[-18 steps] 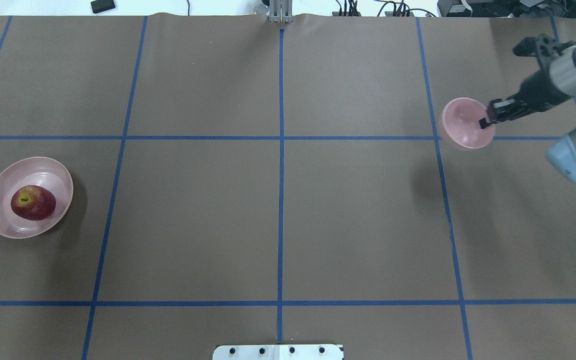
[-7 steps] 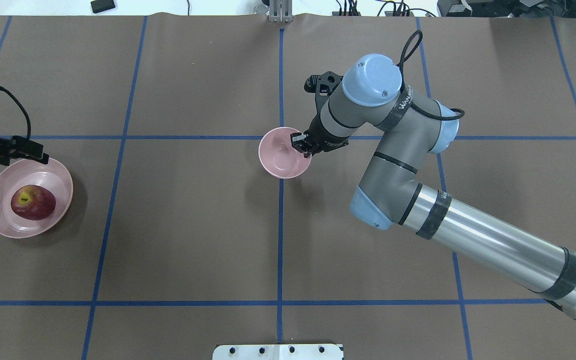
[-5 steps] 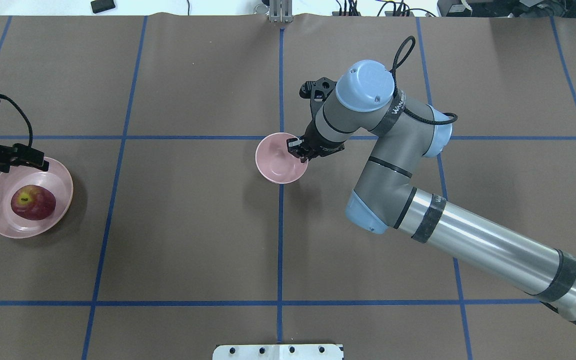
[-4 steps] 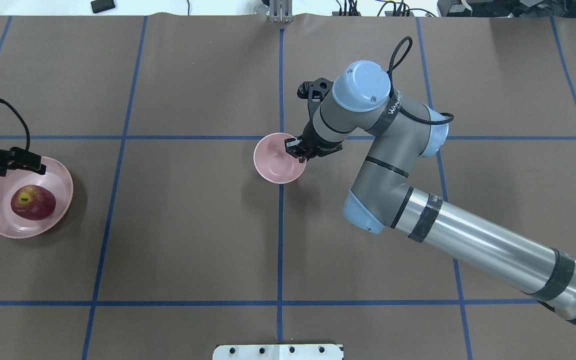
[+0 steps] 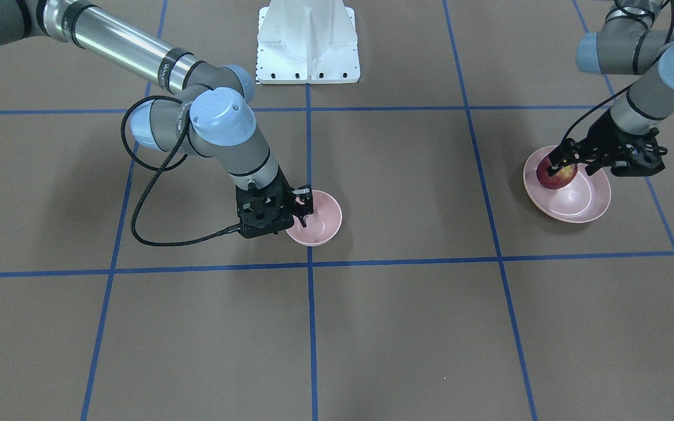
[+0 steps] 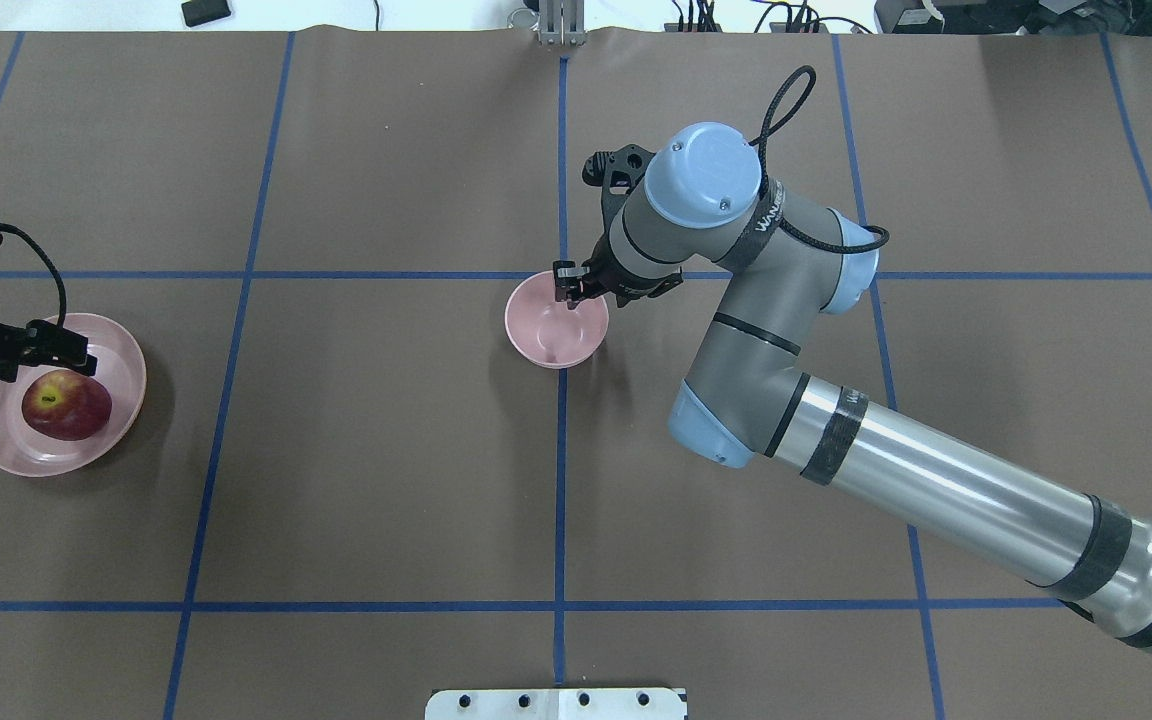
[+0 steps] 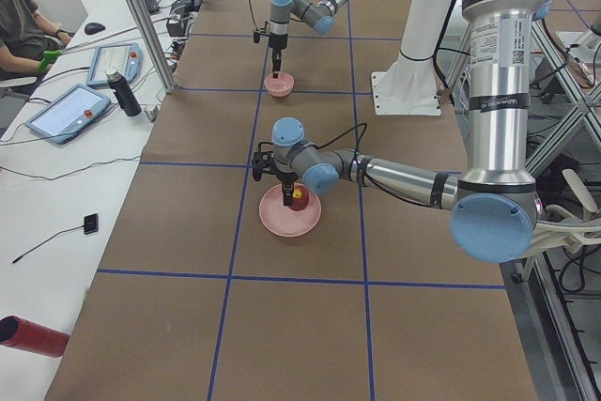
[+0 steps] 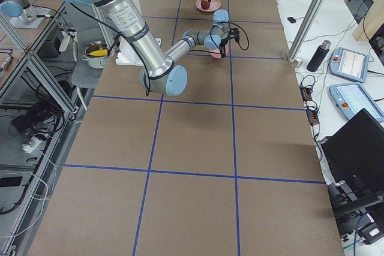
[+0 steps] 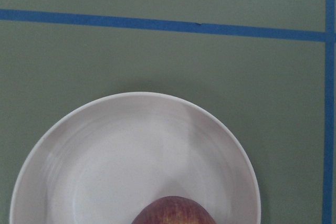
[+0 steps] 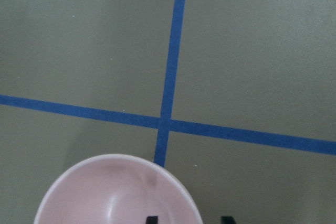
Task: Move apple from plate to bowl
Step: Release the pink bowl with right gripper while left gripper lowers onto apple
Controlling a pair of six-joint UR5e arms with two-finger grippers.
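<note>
the apple point(image 6: 66, 405) sits on the plate point(image 6: 6, 440) at the left end of the counter point(image 6: 386, 450), a little off the dish's centre, stem patch up. the left claw point(image 6: 76, 352) hangs over the plate's rim just beside the apple, and its fingers look apart with nothing between them. the left wrist view shows only the top of the apple point(image 9: 173, 212) at its lower edge, on the pale plate point(image 9: 131, 150).

the bowl point(image 6: 551, 335) stands upright and well apart from the plate, mid-counter by the crossing of the blue tape lines point(image 6: 561, 500). the right claw point(image 6: 569, 288) is at the bowl's rim. its fingers are spread, one inside the bowl point(image 10: 105, 198) and one outside, with a gap to the rim.
</note>
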